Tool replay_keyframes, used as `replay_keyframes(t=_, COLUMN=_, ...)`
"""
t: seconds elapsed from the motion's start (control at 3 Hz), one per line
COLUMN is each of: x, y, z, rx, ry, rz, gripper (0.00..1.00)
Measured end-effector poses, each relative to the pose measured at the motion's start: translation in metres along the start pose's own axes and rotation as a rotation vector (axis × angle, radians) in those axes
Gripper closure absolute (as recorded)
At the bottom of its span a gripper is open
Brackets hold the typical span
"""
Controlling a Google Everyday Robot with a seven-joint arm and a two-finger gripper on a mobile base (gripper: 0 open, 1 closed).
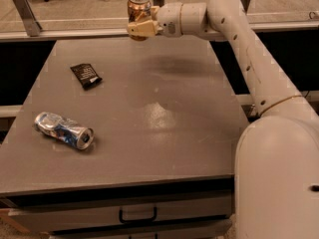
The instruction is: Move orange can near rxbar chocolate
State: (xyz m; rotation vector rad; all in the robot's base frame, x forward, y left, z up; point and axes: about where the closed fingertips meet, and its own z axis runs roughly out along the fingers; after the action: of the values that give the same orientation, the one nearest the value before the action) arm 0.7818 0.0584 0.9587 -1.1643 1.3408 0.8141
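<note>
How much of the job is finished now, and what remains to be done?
Done: the claw is shut on the small orange-brown drink can and holds it up above the far edge of the grey table. In hand: carrying the can. Left: bring it to the flat black snack-bar wrapper, which lies on the table's left part, and set it down close by.
</note>
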Motion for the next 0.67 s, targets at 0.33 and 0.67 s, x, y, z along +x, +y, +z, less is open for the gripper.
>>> replay_keyframes(t=0.33, x=0.000, y=0.023, z=0.023, rx=-0.053, ry=-0.030, rz=0.044, gripper=1.00)
replay_keyframes(t=0.67, x=-0.001, y=0.051, z=0.040, rx=-0.066, ry=-0.069, rz=0.122, gripper=1.00)
